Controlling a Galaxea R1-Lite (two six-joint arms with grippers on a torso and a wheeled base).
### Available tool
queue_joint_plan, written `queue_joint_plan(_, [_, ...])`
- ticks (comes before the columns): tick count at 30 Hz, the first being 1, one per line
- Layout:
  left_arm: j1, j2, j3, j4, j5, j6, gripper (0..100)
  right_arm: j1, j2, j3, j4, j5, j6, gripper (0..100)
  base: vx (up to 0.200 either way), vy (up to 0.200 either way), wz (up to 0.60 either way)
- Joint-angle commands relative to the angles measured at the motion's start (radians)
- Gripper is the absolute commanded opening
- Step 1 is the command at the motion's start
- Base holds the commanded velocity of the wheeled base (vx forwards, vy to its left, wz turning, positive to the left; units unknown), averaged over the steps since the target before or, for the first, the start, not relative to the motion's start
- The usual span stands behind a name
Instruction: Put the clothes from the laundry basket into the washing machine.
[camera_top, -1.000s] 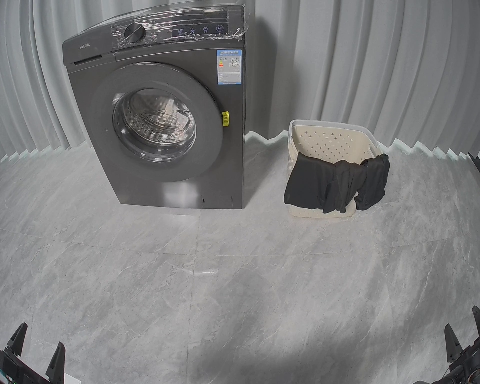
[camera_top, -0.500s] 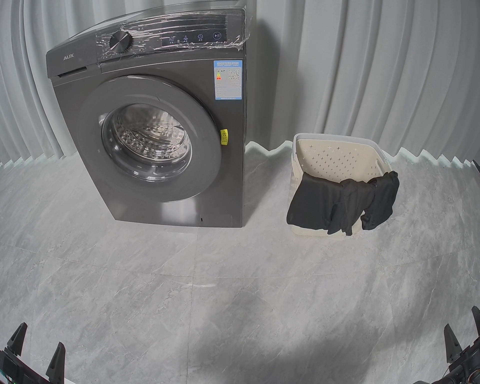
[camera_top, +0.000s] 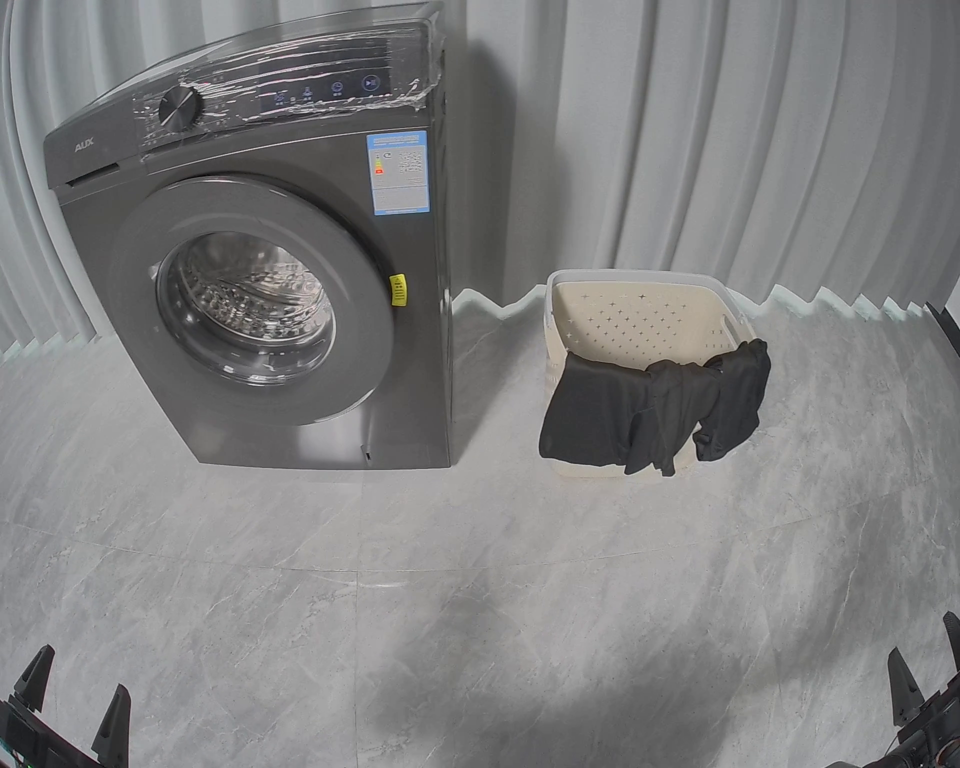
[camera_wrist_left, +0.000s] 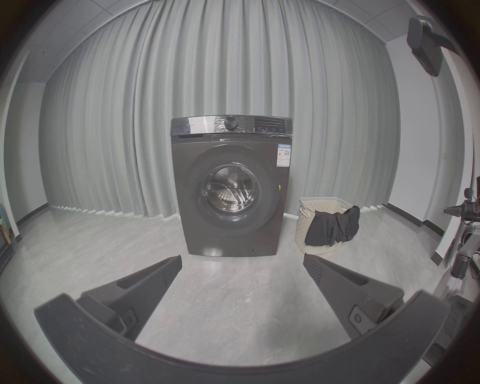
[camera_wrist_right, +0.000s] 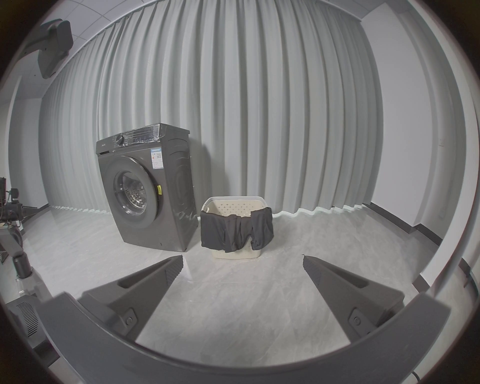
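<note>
head view: the grey washing machine (camera_top: 270, 300) stood on the pale marble floor (camera_top: 500, 620) in front of a pleated white curtain (camera_top: 700, 130), its round front window showing the steel drum. clear film (camera_top: 300, 75) covered its control panel and a small yellow tag (camera_top: 398, 290) sat at the door's edge. just beside the machine, on my right side, stood the cream laundry basket (camera_top: 640, 315). the dark clothes (camera_top: 650, 410) hung over its near rim and down the outer wall, with one end trailing past the right corner. my left jaws showed at the lower left edge and my right jaws at the lower right edge, both well apart from basket and machine, each pair spread with nothing between.

left wrist view: my left jaws stood wide apart and empty, high above the floor. beyond them the washing machine (camera_wrist_left: 231, 185) faced me almost square on, with the laundry basket (camera_wrist_left: 312, 205) beside it and the dark clothes (camera_wrist_left: 332, 227) draped over its front.

right wrist view: my right jaws were also spread wide, holding nothing. the laundry basket (camera_wrist_right: 234, 204) lay nearly straight ahead, the dark clothes (camera_wrist_right: 235, 231) over its near rim, and the washing machine (camera_wrist_right: 145, 185) stood beside it, turned at an angle.
</note>
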Motion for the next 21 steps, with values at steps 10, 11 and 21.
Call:
queue_joint_plan(10, [0.000,-0.018,0.018,0.000,0.000,-0.002,100,0.000,-0.016,0.015,0.000,0.000,0.000,100,0.000,-0.080,0.00])
queue_joint_plan(11, [0.000,-0.018,0.018,0.000,0.000,-0.002,100,0.000,-0.016,0.015,0.000,0.000,0.000,100,0.000,-0.200,0.00])
queue_joint_plan(21, [0.000,-0.018,0.018,0.000,0.000,-0.003,100,0.000,-0.016,0.015,0.000,0.000,0.000,100,0.000,-0.200,0.00])
